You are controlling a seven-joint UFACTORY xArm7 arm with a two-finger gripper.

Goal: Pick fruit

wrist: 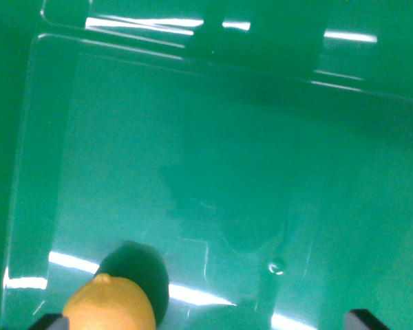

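At the bottom edge of the wrist view, toward the wrist view's left, a yellow-orange lemon (110, 304) is sitting with its small nub pointing up; its lower part is running out of frame. It is casting a dark round shadow (143, 276) just behind it and to the wrist view's right. Two dark fingertips are peeking in at the bottom corners, one (49, 322) touching or just beside the lemon's left flank, the other (365, 320) well apart on the wrist view's right; so the gripper (207, 321) is standing wide apart, gripping nothing. Everything is lying inside a glossy green bin (213, 137); its raised rim is running across the top and down the wrist view's left; bright strips of light are glaring off the floor and rim.
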